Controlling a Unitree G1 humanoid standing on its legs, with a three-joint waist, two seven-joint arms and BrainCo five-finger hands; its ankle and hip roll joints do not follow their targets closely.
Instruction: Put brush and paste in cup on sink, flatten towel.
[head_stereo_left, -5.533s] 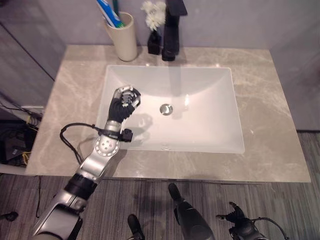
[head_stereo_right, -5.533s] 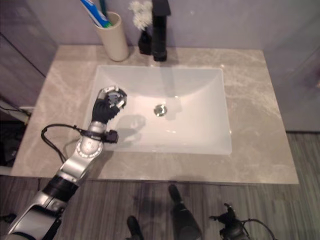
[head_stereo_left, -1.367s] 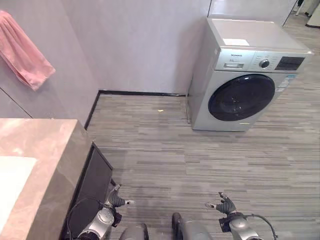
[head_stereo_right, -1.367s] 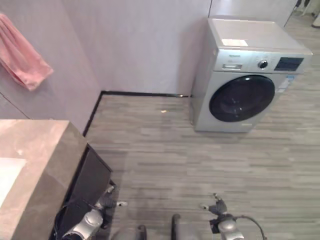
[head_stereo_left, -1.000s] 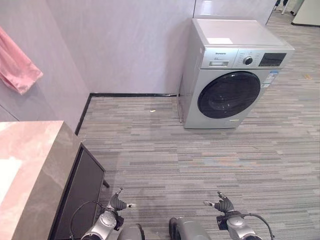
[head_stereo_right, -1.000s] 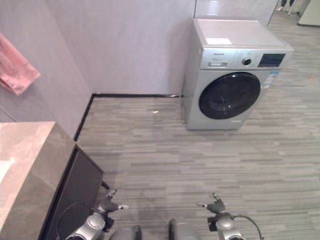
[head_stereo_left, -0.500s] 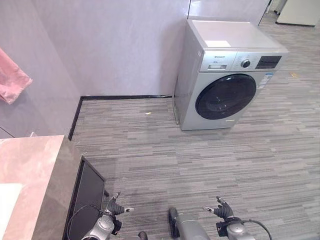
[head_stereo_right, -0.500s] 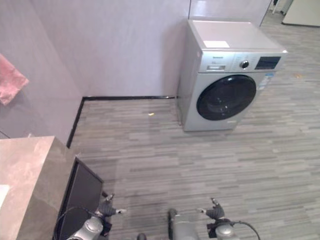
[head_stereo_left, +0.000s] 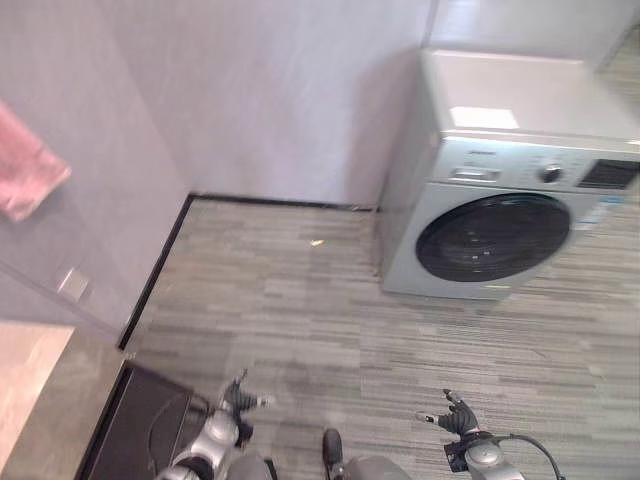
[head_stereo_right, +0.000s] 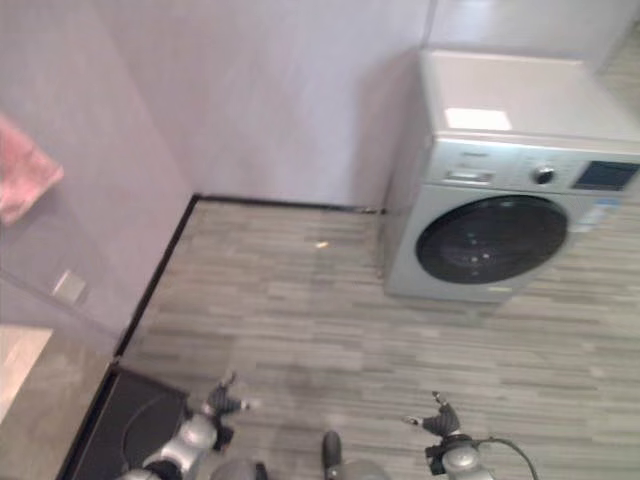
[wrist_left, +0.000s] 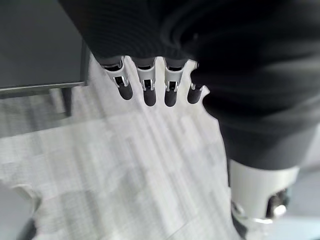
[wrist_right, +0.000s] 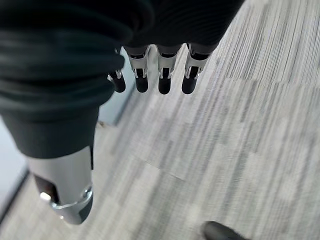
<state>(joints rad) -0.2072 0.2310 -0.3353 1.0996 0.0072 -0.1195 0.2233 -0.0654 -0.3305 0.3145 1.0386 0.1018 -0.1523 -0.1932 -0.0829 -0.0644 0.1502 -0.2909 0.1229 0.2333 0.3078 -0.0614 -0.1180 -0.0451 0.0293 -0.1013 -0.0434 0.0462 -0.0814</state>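
— Hands first: how did they look?

— Left hand (head_stereo_left: 238, 402) hung low near the bottom of the head view, beside the dark cabinet (head_stereo_left: 135, 420) under the counter. In its wrist view the fingers (wrist_left: 145, 90) were straight, side by side in a row, and they held nothing; under them was only the floor (head_stereo_left: 330, 300). The right hand (head_stereo_left: 455, 415) hung low on the other side, over the grey striped floor. Its fingers (wrist_right: 162, 80) were also straight and close together, and empty.

— And the things of the task?

— Only the towel (head_stereo_left: 28, 170) was to see. It was pink and hung bunched on the left wall, high up and well apart from both hands. A corner of the stone counter (head_stereo_left: 30, 375) showed at the lower left edge, near the left hand. I could not tell where the brush, the paste and the cup were.

— What was farther away?

— A washing machine (head_stereo_left: 500, 190) stood against the back wall at the right, with its round dark door shut. A small yellowish scrap (head_stereo_left: 317, 242) lay on the floor before the wall.
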